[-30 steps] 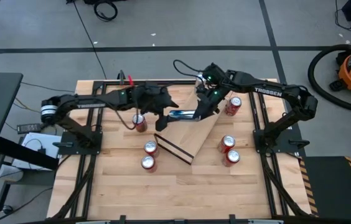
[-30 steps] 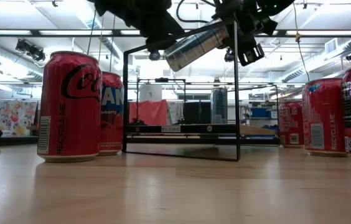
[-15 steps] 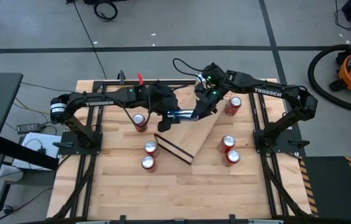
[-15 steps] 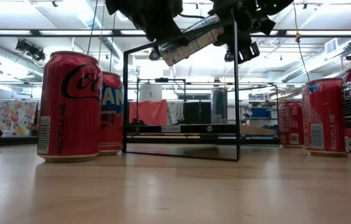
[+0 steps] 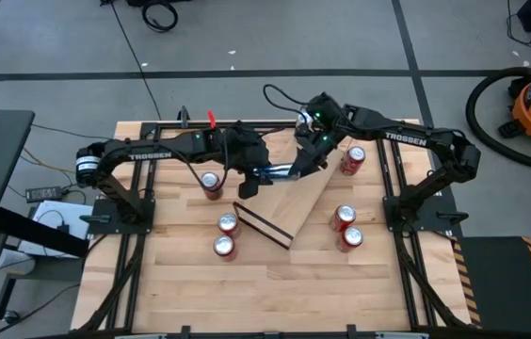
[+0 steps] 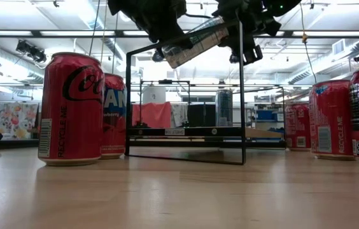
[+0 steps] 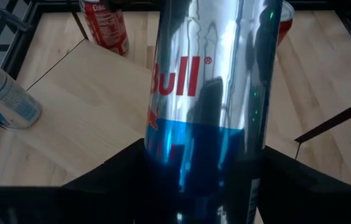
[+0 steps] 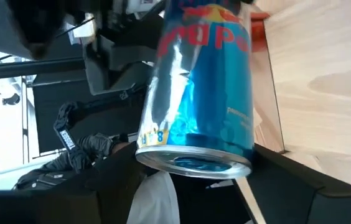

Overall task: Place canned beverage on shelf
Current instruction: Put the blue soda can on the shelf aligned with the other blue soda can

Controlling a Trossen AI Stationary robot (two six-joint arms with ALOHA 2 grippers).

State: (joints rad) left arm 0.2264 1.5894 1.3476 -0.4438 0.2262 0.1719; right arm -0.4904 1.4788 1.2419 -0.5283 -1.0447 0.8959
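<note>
A silver-and-blue canned beverage (image 5: 280, 172) hangs nearly level above the shelf (image 5: 294, 202), a light-wood board with a dark end edge and a thin black wire frame (image 6: 186, 95). My left gripper (image 5: 258, 175) is shut on the can's end toward the table's left. My right gripper (image 5: 303, 166) is at the can's other end, its fingers standing on either side of it, open. In the low view the can (image 6: 195, 39) slants between my left gripper (image 6: 161, 28) and my right gripper (image 6: 248, 38). My left gripper pinches the can's blue end (image 7: 206, 155) between its two fingers (image 7: 122, 171), one on each side of the round wall. It comes from the table's left, slanting down, with the fingers lying across the can. The can is lifted clear of the shelf, slightly tilted.
Red cans stand on the table: one (image 5: 211, 184) under my left arm, two (image 5: 226, 235) at the near left, one (image 5: 353, 158) at the far right, two (image 5: 345, 228) at the near right. A pale can (image 7: 4, 93) shows beside the board.
My left gripper has moved toward the table's right and tipped further down, coming onto the can's left end. The can has stayed above the shelf between both grippers, shifting only slightly up.
</note>
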